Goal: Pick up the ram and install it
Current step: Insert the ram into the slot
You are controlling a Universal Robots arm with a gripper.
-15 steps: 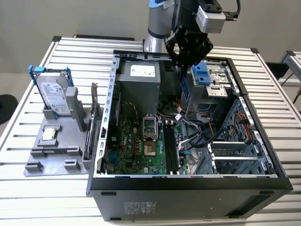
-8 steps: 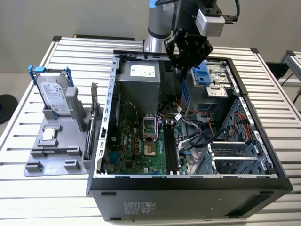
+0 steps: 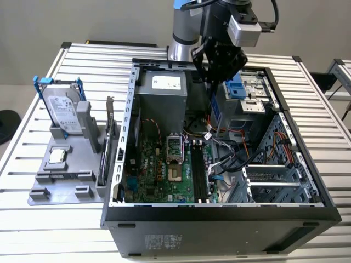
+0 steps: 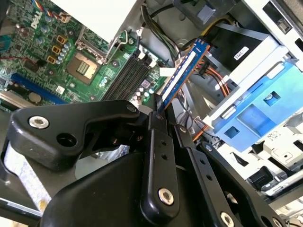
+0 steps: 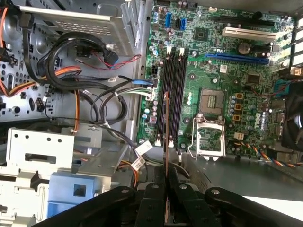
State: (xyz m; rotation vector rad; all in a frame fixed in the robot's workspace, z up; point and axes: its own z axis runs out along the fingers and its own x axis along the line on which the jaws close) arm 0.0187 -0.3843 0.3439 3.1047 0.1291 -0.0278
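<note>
Grey plastic parts stand (image 3: 66,170) on the slatted desk (image 3: 329,137), well off from the pincer, keeps a silver hard drive (image 3: 60,112) upright for access. Black pincer (image 4: 158,111), clenched on the slim blue-green ram stick (image 4: 182,73), carries it edge-down above the open computer case (image 3: 219,211), roughly parallel to the black memory slots (image 5: 173,94) below, likely for seating.

Memory slots (image 5: 173,94) are lying unobstructed from above; loose cables (image 5: 94,94) are crowding one side of them, the processor socket (image 5: 210,101) the other.
</note>
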